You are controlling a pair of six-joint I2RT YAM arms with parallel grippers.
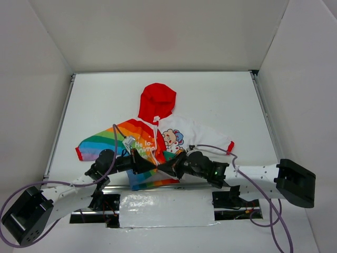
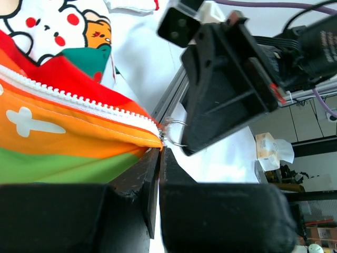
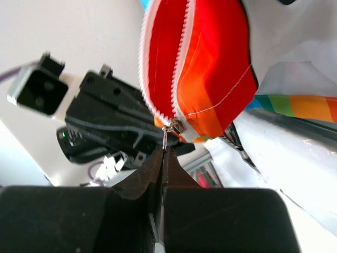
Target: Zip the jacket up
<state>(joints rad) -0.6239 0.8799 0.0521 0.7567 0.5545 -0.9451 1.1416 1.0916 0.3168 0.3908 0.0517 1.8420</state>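
Note:
The jacket (image 1: 152,142) lies flat on the table, red hood (image 1: 157,100) at the far end, rainbow half on the left, white cartoon half on the right. Both grippers meet at its near hem. My left gripper (image 1: 143,164) is shut and pinches the orange hem corner (image 2: 150,139) at the zipper's bottom end, its own view showing the tips (image 2: 159,151) there. My right gripper (image 1: 169,167) is shut on the metal zipper pull (image 3: 165,138), its tips (image 3: 163,152) just below the slider (image 3: 175,126). The white zipper teeth (image 3: 176,63) stand apart above the slider.
A metal rail (image 1: 158,185) runs along the table's near edge under the hem. Purple cables (image 1: 221,150) loop over both arms. White walls close in the table (image 1: 105,100) on the left, right and far sides. A white patch (image 1: 166,211) lies between the arm bases.

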